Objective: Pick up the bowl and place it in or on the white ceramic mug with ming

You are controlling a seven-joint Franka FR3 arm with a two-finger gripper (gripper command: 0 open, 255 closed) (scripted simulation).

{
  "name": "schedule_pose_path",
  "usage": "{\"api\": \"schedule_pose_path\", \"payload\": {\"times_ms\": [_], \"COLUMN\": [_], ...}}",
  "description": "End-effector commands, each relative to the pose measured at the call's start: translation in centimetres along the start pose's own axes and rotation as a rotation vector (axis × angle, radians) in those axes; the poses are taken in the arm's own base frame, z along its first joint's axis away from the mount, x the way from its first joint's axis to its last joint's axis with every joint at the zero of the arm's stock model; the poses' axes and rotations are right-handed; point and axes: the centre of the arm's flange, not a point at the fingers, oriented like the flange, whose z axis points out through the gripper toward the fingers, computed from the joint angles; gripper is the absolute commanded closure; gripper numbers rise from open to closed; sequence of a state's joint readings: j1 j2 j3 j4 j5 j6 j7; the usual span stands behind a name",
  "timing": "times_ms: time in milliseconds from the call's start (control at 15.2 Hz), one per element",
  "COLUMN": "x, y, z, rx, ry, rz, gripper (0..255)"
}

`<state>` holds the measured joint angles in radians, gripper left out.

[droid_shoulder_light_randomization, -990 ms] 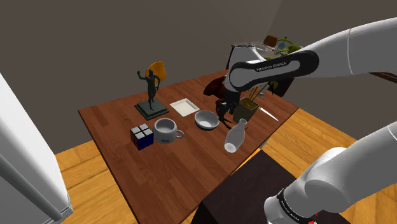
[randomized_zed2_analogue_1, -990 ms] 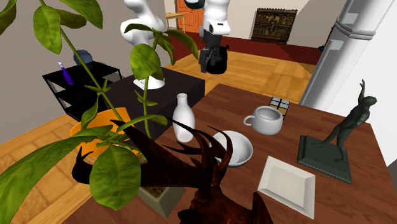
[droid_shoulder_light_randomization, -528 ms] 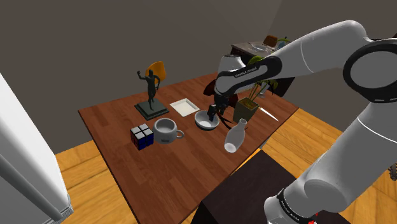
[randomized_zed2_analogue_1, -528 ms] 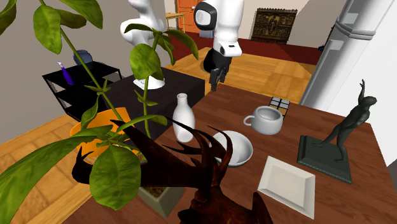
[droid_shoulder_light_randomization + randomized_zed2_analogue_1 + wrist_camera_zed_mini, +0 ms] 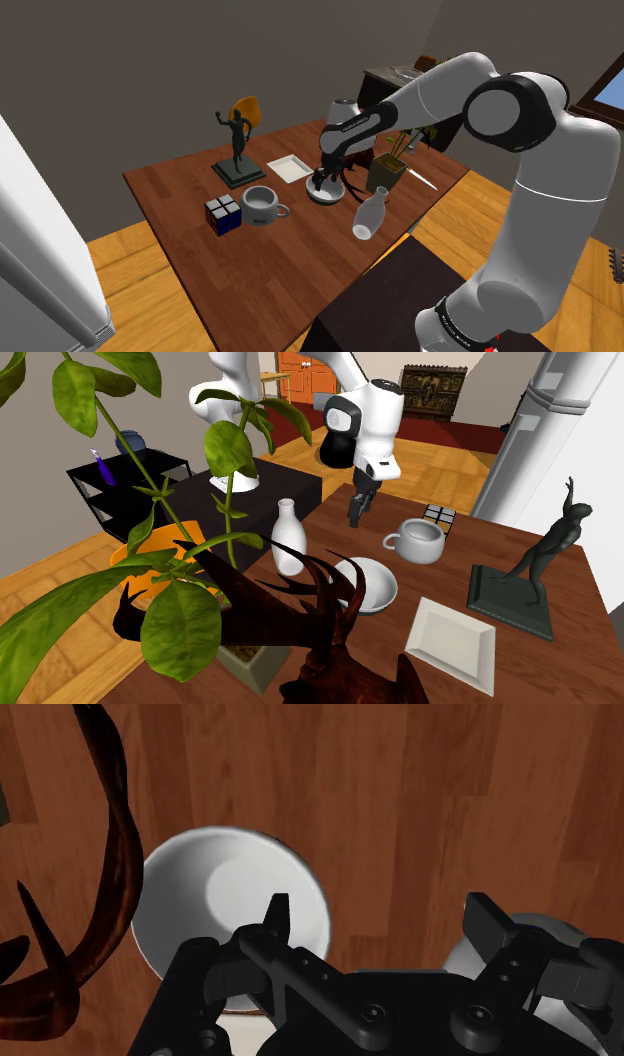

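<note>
Dark wooden bench (image 5: 190, 240): the black two-finger hand (image 5: 357, 510) (fingers apart, empty) has swung down toward the shallow white bowl (image 5: 368, 584); grasp pending.

You have two pieces of writing on the arm to look at: a short line of white letters on the dark band of the arm (image 5: 352, 123), near its far end, and another on the dark band at its base, in the shoulder view. The letters are too small for you to make out word by word. You can read no other text, number or label.
</note>
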<state>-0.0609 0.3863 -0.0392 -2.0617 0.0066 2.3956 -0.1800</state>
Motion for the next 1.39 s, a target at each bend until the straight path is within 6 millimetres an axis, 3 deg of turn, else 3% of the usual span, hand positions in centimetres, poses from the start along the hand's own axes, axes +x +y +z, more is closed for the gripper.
{"api": "schedule_pose_path", "payload": {"times_ms": [0,396,924,1320], "x": [2.2,7.6,7.7,7.7], "y": [0.6,2.5,2.5,2.5], "z": [1.7,6.2,10.2,10.2], "rx": [-0.002,-0.007,-0.007,-0.007], "ry": [0.008,0.027,0.027,0.027], "rz": [0.003,0.011,0.011,0.011], "gripper": [0,0,0,0]}}
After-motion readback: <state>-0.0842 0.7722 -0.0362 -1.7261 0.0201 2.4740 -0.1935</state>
